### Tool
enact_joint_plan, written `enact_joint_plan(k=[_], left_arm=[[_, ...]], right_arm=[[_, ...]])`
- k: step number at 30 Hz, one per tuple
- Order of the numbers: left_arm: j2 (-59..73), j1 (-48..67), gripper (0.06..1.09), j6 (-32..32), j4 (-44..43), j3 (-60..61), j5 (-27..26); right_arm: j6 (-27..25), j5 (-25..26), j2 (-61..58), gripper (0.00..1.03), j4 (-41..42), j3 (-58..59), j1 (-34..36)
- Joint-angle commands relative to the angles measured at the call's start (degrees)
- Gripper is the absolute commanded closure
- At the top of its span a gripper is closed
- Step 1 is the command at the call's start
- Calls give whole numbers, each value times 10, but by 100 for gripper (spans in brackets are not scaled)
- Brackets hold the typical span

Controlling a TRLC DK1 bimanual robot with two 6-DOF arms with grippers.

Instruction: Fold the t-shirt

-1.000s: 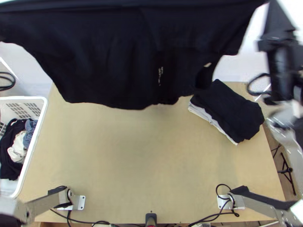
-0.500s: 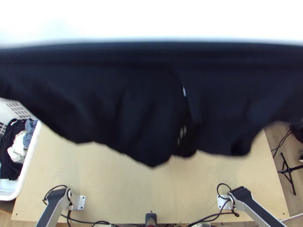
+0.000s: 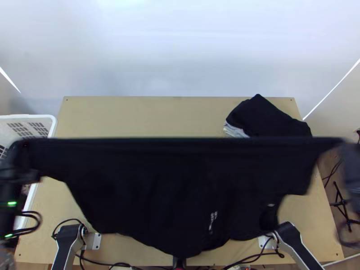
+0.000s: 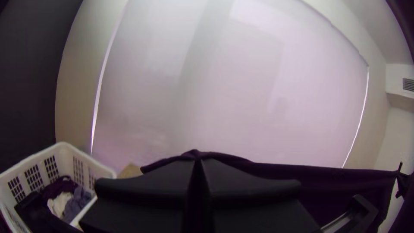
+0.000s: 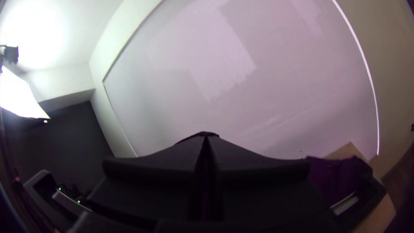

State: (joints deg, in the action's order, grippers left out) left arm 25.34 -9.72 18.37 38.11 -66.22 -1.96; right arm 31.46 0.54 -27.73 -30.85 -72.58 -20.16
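Black t-shirt hangs between left tool and right tool, both closed on it.

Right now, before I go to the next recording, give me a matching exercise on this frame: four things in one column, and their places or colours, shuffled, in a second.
Things
1. T-shirt
2. Folded pile
3. Laundry basket
4. Table

Places or colours
A. White, at the left side
B. Light wood
C. Stretched out in the air between the left gripper and the right gripper
D. Near the far right corner, black on top

Right pairs: 1-C, 2-D, 3-A, 4-B
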Motion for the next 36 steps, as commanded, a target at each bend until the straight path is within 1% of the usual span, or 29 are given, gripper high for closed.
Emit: enact_joint_plan(k=[1, 3, 5, 7, 11, 14, 18, 21, 23, 25, 27, 31, 33, 36], left_arm=[[-59, 37, 105, -19, 25, 212, -18], [-47, 42, 105, -14, -32, 259, -21], [-1, 43, 105, -12, -92, 286, -20], [66, 46, 105, -10, -140, 292, -19], [202, 41, 105, -10, -278, 291, -11], [320, 36, 105, -10, -363, 262, -4], [480, 12, 105, -3, -423, 194, -1], [584, 1, 105, 7, -434, 125, 0], [631, -3, 105, 12, -417, 72, 0], [646, -3, 105, 20, -385, 9, -1], [641, 1, 105, 22, -350, -58, -1], [606, 2, 105, 56, -322, -178, -1], [587, 2, 105, 62, -298, -242, 0], [551, 3, 105, 69, -285, -308, 0]], right_arm=[[8, -13, 65, 100, 91, 302, -28], [7, -13, 37, 100, 165, 358, -51], [2, -12, -15, 100, 230, 385, -71], [1, -12, -80, 100, 294, 392, -80], [-2, -15, -225, 100, 409, 380, -80], [-5, -25, -334, 100, 466, 343, -79], [0, -33, -456, 100, 481, 259, -56], [11, -40, -533, 100, 481, 184, -33], [18, -42, -565, 100, 472, 132, -23], [18, -45, -579, 100, 466, 81, -15], [18, -45, -581, 100, 454, 22, -9], [20, -48, -576, 100, 428, -94, -1], [22, -52, -559, 100, 417, -143, 1], [31, -64, -520, 100, 409, -194, 5]])
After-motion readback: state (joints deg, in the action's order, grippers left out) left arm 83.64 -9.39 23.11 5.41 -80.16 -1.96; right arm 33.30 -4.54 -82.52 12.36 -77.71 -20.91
